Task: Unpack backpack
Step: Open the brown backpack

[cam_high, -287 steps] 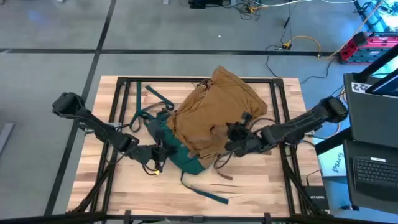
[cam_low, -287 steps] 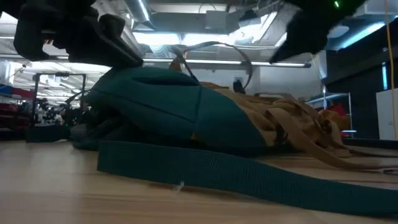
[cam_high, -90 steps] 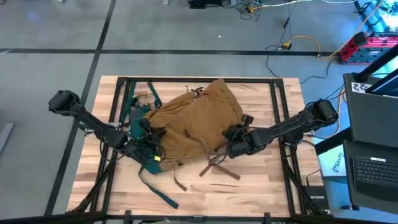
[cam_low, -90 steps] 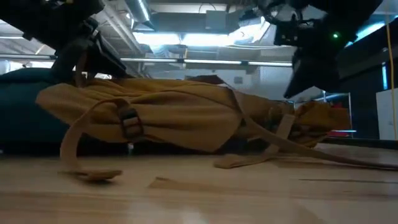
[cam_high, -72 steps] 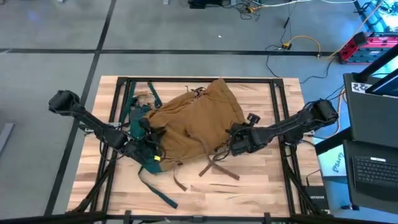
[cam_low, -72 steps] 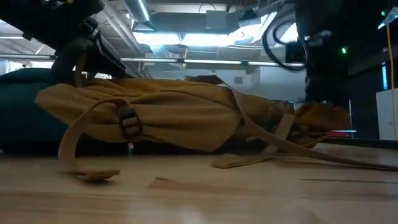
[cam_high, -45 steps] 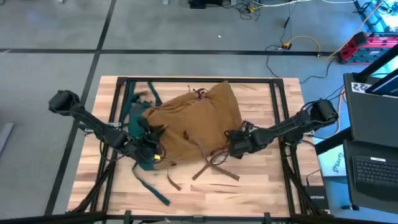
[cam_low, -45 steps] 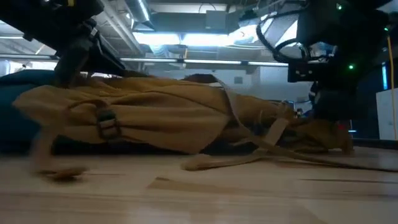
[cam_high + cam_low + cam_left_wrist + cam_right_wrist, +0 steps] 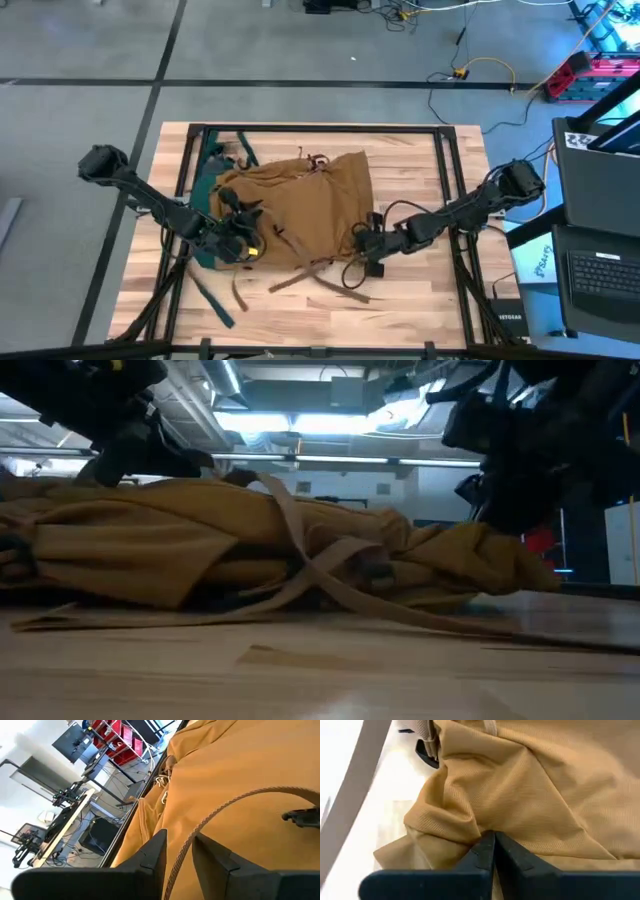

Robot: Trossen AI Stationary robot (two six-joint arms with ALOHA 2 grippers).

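The tan backpack [image 9: 300,205] lies flat on the wooden table, its dark teal back panel [image 9: 207,188] toward the left edge. In the low view it is a low tan heap [image 9: 200,550]. My left gripper [image 9: 248,238] is at the backpack's near left corner, open around a tan webbing strap [image 9: 210,815]. My right gripper [image 9: 362,245] is at the near right corner, shut on tan fabric [image 9: 520,795]. Loose tan straps [image 9: 300,275] trail toward the near edge. What is inside the backpack is hidden. My left gripper has a tan webbing strap [image 9: 176,865] between its two fingers; the strap runs along the gap and arcs away over the tan body. The fingers come in low from the table's left side. My right gripper pinches a fold of the tan fabric [image 9: 475,831] at its fingertips, coming in low from the table's right side. The fabric rises in slack creases beyond the fingers, and the backpack rests on the table.
Black frame rails [image 9: 195,150] run along the table's left, far and right sides. A teal strap [image 9: 215,300] lies toward the near left. Bare wood [image 9: 430,300] lies at the near right. A laptop [image 9: 600,270] sits beyond the right edge.
My right gripper has gone toward the table's left and near edges with the fabric in its hold. The backpack has slid and turned toward the left edge and lies flatter, its far end drawn nearer. The loose straps have swept toward the near left.
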